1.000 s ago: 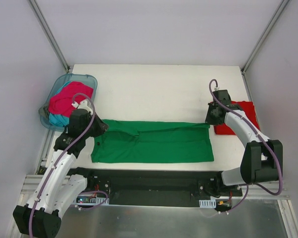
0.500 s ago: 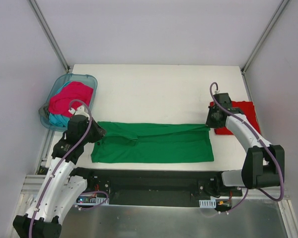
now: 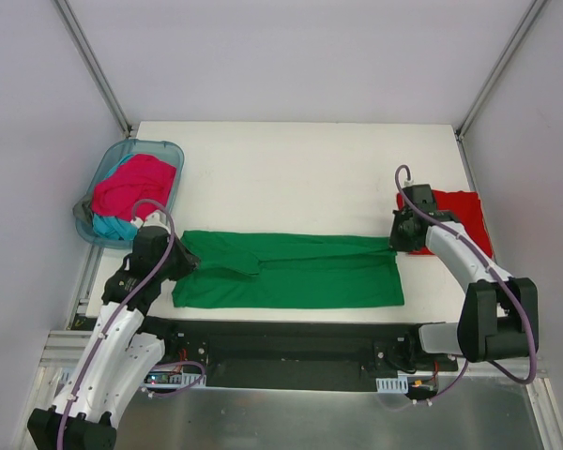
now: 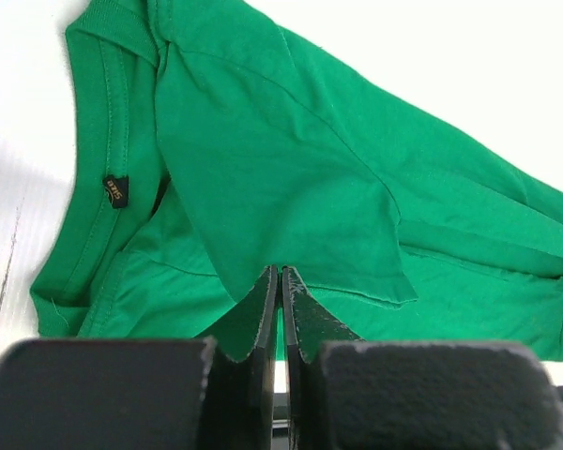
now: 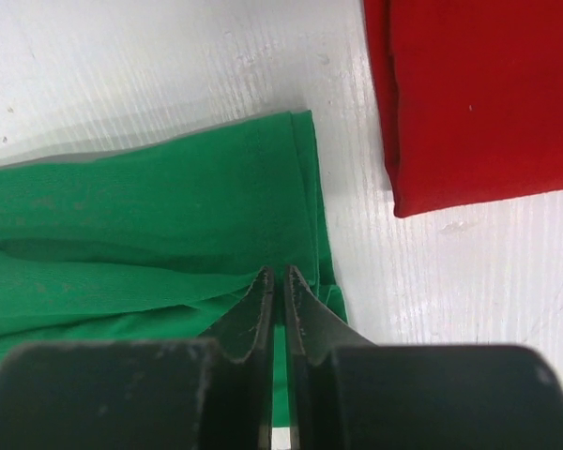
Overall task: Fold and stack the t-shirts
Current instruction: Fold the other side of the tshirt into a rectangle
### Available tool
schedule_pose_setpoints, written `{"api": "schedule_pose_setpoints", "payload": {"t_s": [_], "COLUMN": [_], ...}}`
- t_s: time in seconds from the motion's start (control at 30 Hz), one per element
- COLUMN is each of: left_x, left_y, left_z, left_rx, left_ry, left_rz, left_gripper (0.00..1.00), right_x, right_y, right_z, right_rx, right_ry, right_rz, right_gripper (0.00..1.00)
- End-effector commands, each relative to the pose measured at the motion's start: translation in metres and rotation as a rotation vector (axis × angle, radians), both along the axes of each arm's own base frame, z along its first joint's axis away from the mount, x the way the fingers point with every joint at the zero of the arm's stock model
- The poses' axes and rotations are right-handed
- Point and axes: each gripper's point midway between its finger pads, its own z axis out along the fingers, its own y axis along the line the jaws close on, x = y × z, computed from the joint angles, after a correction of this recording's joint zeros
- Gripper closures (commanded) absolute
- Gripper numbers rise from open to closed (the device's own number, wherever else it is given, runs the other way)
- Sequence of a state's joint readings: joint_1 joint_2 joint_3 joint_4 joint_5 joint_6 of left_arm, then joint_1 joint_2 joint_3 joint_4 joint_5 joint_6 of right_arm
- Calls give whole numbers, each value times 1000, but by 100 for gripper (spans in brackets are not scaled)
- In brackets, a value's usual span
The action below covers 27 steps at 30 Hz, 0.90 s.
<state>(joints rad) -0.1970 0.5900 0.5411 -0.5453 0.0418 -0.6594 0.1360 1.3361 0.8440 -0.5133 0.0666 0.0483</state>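
Note:
The bright green t-shirt [image 3: 291, 272] lies as a long band across the near part of the table, neck end to the left. My left gripper [image 3: 181, 253] is shut on its sleeve flap [image 4: 291, 187], next to the collar with its label [image 4: 115, 190]. My right gripper [image 3: 395, 241] is shut on the edge of the green shirt's folded-over layer at the right side; the jaws stand closed on a fold of cloth. A folded red t-shirt [image 3: 455, 217] lies just right of that gripper and shows in the right wrist view [image 5: 479, 94].
A clear blue basket [image 3: 174, 150] at the far left holds a pink shirt [image 3: 131, 186] and a teal one [image 3: 108, 225]. The table's near edge and the black arm mounts run just below the green shirt. White walls enclose the table.
Both grippers have moved a little toward the near edge, drawing the green shirt's far edge with them. The red shirt and basket have not moved.

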Motion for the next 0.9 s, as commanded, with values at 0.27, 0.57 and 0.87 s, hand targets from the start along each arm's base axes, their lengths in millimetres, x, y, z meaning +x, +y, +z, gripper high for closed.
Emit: {"api": "schedule_pose_setpoints", "payload": {"t_s": [0.27,0.57,0.87], "left_x": [-17,-24,-4], "left_y": [2,13,-16], "left_z": [-18,9,24], "left_rx": [-37,-33,-148], "left_ry": [87,49,44], "left_rz": [69,135,48], "left_gripper": [100,1,1], "right_x": [-15,-30,-23], "right_y": [-6,-27,22], "right_z": [-6,18,58], "right_rx": [-26,-92,164], "right_ry": [16,-56,-221], "right_rz": [-24,-143,30], "right_gripper": [87,34,4]}}
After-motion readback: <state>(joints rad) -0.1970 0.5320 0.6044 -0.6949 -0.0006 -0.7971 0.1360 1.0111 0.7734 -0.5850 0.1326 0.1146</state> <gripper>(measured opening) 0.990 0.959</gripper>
